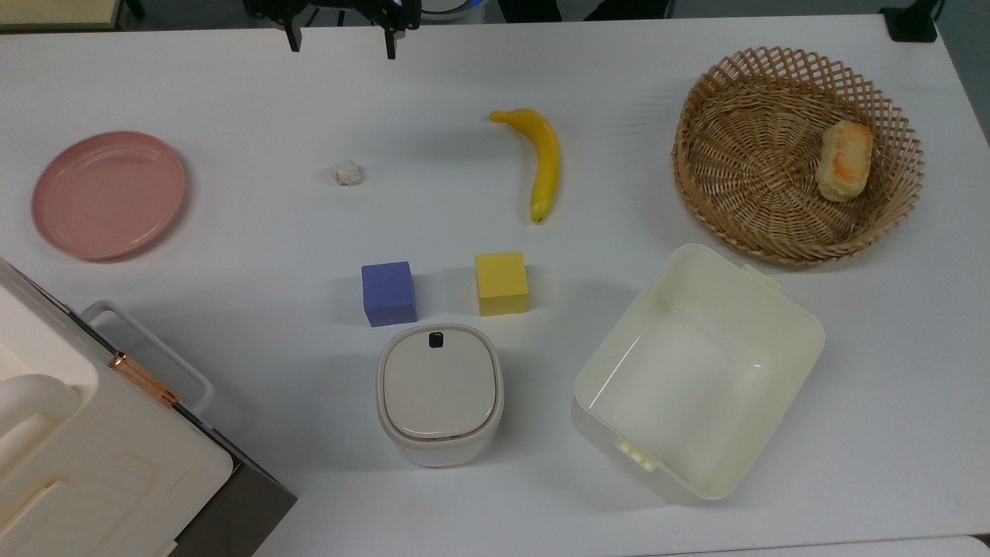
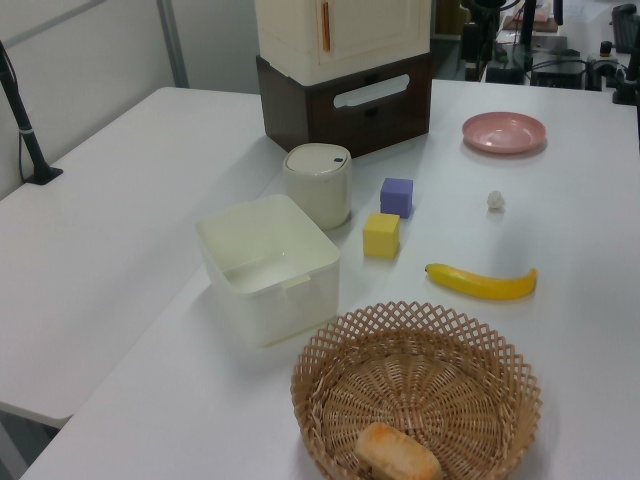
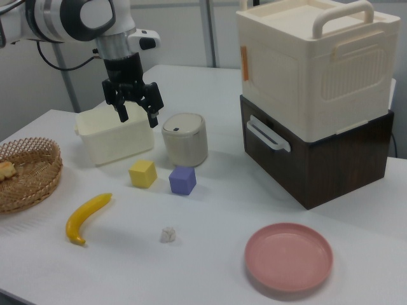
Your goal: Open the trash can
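Trash can shut, gripper open and well apart from it

Trash can (image 1: 439,393) stands on the white table (image 1: 232,232) with its beige lid down flat and the black button (image 1: 436,338) at the lid edge facing the cubes. In the top view it sits low centre, just below the purple cube (image 1: 388,293) and yellow cube (image 1: 501,283), with the cream tub (image 1: 696,371) to the top view's right and the big cream appliance (image 1: 85,441) at the top view's lower left. Gripper (image 1: 341,42) is at the top edge of the top view, fingers spread wide, holding nothing, well apart from the can. In the right view the gripper (image 3: 137,114) hangs above the table, up and to the right view's left of the can (image 3: 185,138), not touching it. Banana (image 1: 541,161), small crumpled wad (image 1: 349,172), pink plate (image 1: 108,193) and basket (image 1: 742,193) with a bread roll (image 1: 844,160) lie elsewhere.
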